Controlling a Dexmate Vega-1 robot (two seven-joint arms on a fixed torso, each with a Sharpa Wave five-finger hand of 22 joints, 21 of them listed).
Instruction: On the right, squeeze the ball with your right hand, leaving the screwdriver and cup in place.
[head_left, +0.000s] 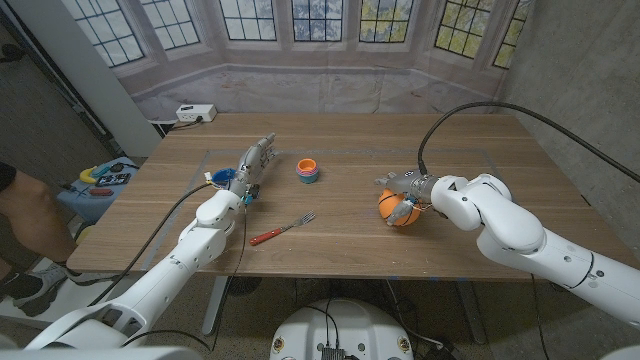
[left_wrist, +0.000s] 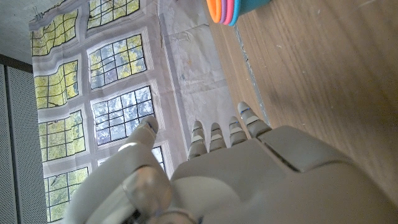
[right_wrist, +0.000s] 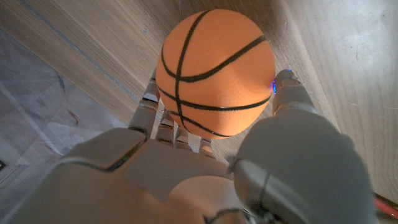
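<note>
Right wrist view: the orange ball (right_wrist: 214, 71) with black basketball lines sits in the right hand (right_wrist: 205, 174), fingers (right_wrist: 146, 112) curled round one side and the thumb (right_wrist: 289, 93) up against the other, so the hand is gripping it. Head view puts the ball (head_left: 397, 208) on the right half of the wooden table (head_left: 540, 160), right hand (head_left: 408, 195) wrapped over it from the right, ball down at the tabletop. Stack of coloured cups (head_left: 308, 170) stands near the table's middle, well apart from the ball, to its left and farther back; its rims (left_wrist: 233, 9) also show in the left wrist view. A red-handled tool (head_left: 283, 229) with a pronged metal end like a fork lies left of the ball, nearer the front edge, between the two arms. Left hand (head_left: 255, 160) is on the table's left side, fingers (left_wrist: 221, 134) straight and close together, holding nothing. Person's leg (head_left: 25, 215) at far left edge, off the table
</note>
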